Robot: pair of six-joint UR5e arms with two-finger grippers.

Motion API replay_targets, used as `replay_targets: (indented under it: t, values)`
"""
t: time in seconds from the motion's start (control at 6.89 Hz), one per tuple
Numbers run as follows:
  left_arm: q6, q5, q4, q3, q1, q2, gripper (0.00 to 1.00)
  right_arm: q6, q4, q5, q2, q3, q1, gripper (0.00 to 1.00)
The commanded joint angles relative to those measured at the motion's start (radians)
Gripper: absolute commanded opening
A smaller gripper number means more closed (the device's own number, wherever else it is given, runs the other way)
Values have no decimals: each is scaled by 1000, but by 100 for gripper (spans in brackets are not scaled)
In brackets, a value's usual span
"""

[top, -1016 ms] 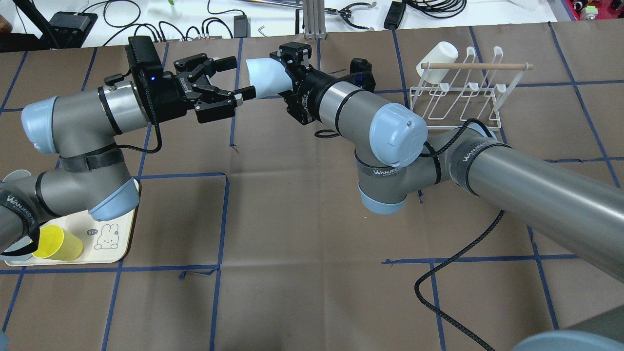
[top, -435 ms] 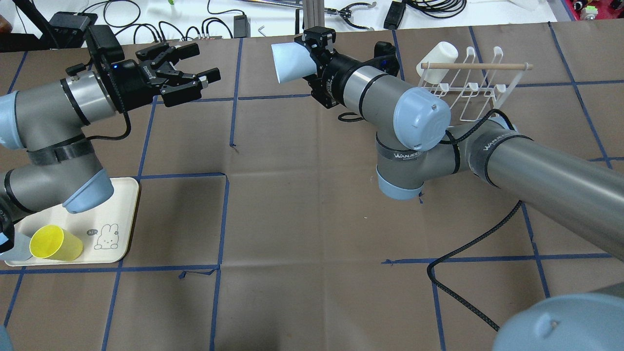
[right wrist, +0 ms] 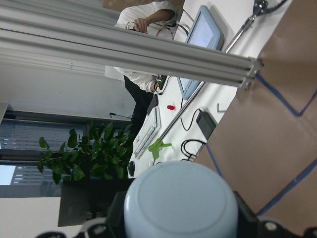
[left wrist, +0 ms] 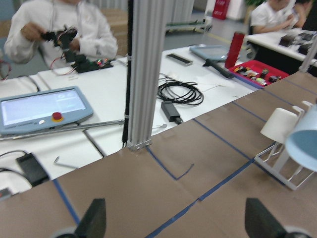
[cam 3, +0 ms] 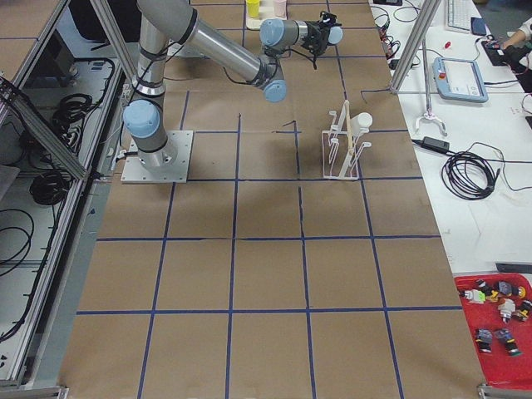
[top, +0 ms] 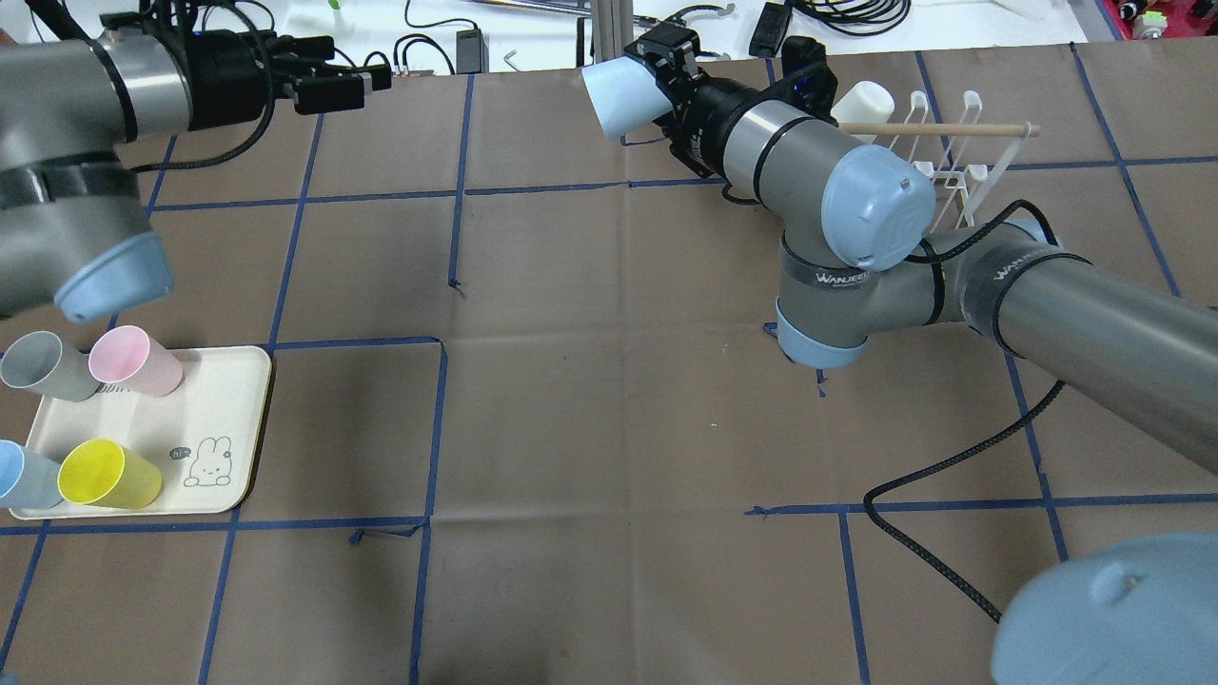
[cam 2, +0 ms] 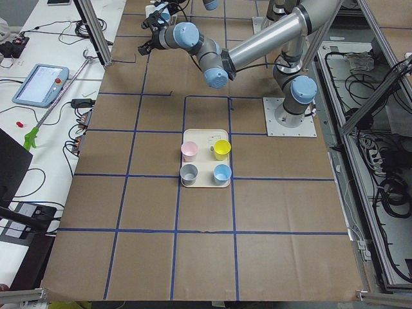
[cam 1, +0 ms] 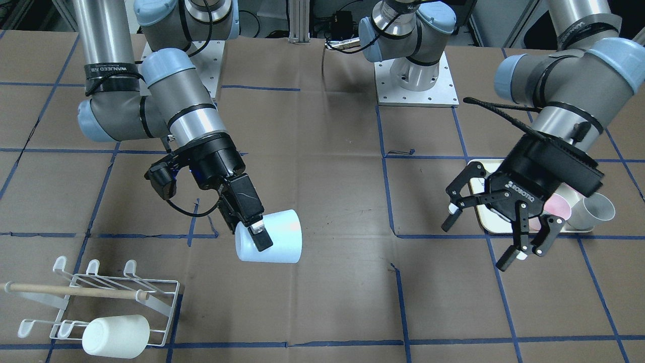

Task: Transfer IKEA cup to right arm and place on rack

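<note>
My right gripper (cam 1: 256, 233) is shut on the rim of a light-blue IKEA cup (cam 1: 274, 237) and holds it on its side above the table. In the overhead view this cup (top: 617, 95) sits left of the white wire rack (top: 933, 127), with the right gripper (top: 663, 84) behind it. The right wrist view shows the cup's base (right wrist: 181, 203) and the room beyond. The rack (cam 1: 75, 291) holds a white cup (cam 1: 116, 336) on one prong. My left gripper (cam 1: 504, 237) is open and empty, far off at the back left (top: 357, 65).
A cream tray (top: 228, 400) at the near left holds grey (top: 43, 366), pink (top: 133, 362), blue (top: 19, 476) and yellow (top: 105, 473) cups. A black cable (top: 942, 466) trails over the table under the right arm. Operators sit beyond the far edge.
The left gripper has drawn back to the left and far side, open. The right arm has carried the light-blue cup rightward, closer to the rack.
</note>
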Motion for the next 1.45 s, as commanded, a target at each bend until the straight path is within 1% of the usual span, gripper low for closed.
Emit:
replay_targets:
  t: [0.0, 0.15, 0.29, 0.44, 0.58, 0.73, 0.87, 1.02, 1.16, 1.31]
  values:
    - [-240, 365, -449, 245, -82, -25, 98, -339, 4, -5, -20, 0, -93, 22]
    - [-341, 491, -613, 292, -119, -25, 98, -500, 7, -7, -25, 0, -151, 21]
    - [-409, 582, -736, 303, -160, -11, 98, -657, 31, -11, -28, 0, -199, 21]
    - [-472, 666, -829, 306, -217, 5, 98, -796, 69, -42, -46, -1, -239, 21]
    - [-498, 711, -904, 304, -237, 33, 98, -925, 117, -95, -53, -3, -282, 21]
    - [-499, 710, -905, 274, -241, 60, 99, -1028, 137, -100, -45, -24, -343, 21]
    - [-491, 709, -894, 252, -242, 73, 99, -1105, 161, -93, -33, -70, -385, 21]
    - [-491, 703, -882, 239, -244, 87, 99, -1235, 197, -93, -1, -115, -414, 21]
    - [-488, 699, -876, 232, -245, 97, 99, -1299, 198, -88, 54, -162, -448, 21]
    - [-490, 698, -876, 235, -247, 101, 99, -1303, 198, -85, 120, -225, -456, 21]
